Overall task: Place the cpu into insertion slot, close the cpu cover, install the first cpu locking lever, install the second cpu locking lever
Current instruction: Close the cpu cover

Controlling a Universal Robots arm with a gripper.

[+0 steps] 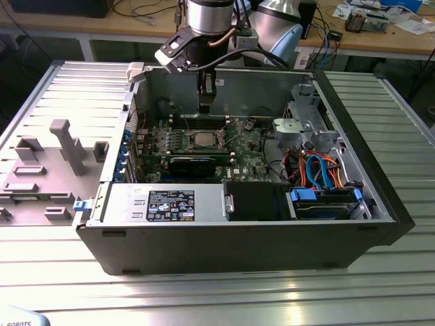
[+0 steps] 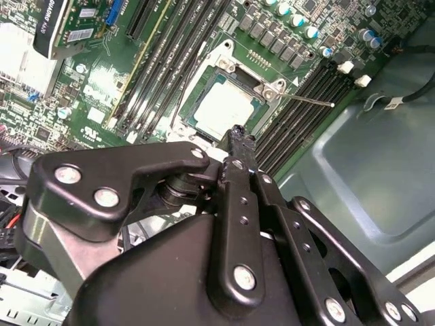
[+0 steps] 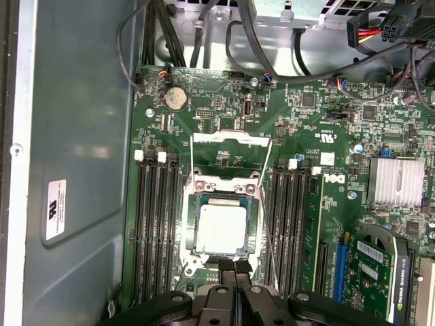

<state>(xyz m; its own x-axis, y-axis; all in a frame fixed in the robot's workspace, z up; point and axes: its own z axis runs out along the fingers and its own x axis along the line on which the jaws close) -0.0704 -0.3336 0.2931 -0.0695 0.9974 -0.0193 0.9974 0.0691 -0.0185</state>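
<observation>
cpu (image 3: 221,227) is being held in insertion slot (image 3: 204,185); cpu cover (image 3: 231,137) seemingly open. End effector (image 1: 204,106), pressed together and empty, is being held at cpu's 12 o'clock (exterior view). Cover's free edge is best being pressed evenly.

The robot's rounded silver-grey metal arm segment (image 1: 209,13) is ending in a black wrist block (image 1: 178,53), and a thick black cable (image 1: 266,57) is looping off it toward the exterior view's right. Under the block, the narrow matte black tool (image 1: 204,103) is slimming to thin fingers. In the second wrist view its broad, rounded black linkage bars (image 2: 115,183) are carrying shiny silver round-headed screws (image 2: 107,197), and a row of small holes is running along the slim black finger (image 2: 239,176).
</observation>
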